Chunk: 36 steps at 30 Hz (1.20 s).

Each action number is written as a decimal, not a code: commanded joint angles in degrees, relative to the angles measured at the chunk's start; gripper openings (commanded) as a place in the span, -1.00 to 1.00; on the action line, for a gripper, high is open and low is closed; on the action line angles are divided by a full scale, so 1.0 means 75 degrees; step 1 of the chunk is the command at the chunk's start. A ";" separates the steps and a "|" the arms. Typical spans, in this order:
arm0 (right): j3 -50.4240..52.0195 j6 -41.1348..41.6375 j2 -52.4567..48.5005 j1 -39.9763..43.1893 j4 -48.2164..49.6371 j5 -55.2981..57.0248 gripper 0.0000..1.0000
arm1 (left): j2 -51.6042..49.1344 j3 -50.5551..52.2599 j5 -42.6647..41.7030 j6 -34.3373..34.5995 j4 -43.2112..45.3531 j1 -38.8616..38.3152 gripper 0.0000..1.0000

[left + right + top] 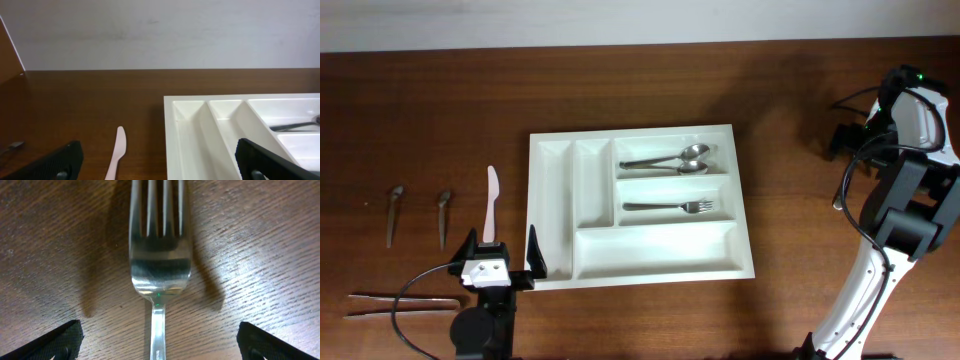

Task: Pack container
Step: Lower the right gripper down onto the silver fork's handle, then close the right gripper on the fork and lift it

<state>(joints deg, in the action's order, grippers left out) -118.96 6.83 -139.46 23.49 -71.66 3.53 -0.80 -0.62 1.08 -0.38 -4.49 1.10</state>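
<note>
The white container (655, 251) lies mid-table. Its top wide compartment holds two metal spoons (672, 160) and its middle one a fork (666, 207); the bottom wide and both narrow compartments hold nothing. My left gripper (502, 256) is open and empty at the container's front left corner, with a pale plastic knife (491, 204) just ahead of it, left of the container. In the left wrist view the knife (116, 157) lies left of the container (192, 131), and the gripper (160, 170) is open. My right gripper (842, 138) is open at the far right, low over a metal fork (159, 255) lying on the table between its fingers (159, 347).
Two small metal spoons (394, 213) (442, 216) lie left of the knife. A pair of thin metal sticks or tongs (400, 303) lies at the front left. The right arm's base and cable (880, 260) stand at the right edge.
</note>
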 commanded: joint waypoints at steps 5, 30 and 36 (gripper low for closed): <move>0.0102 0.0437 0.0029 0.0023 0.0017 -0.0047 0.99 | 0.0061 0.0017 0.0029 -0.0093 -0.0035 0.0047 0.99; 0.0734 0.0271 0.0029 0.0131 0.0472 -0.0047 0.44 | 0.0061 0.0017 0.0029 -0.0093 -0.0035 0.0047 0.99; 0.0734 0.0271 0.0029 0.0131 0.0472 -0.0047 -0.17 | 0.0061 0.0017 0.0029 -0.0093 -0.0035 0.0047 0.98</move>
<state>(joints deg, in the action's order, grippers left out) -115.13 8.64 -138.58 24.23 -68.05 1.43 -0.80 -0.62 1.08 -0.38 -4.49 1.10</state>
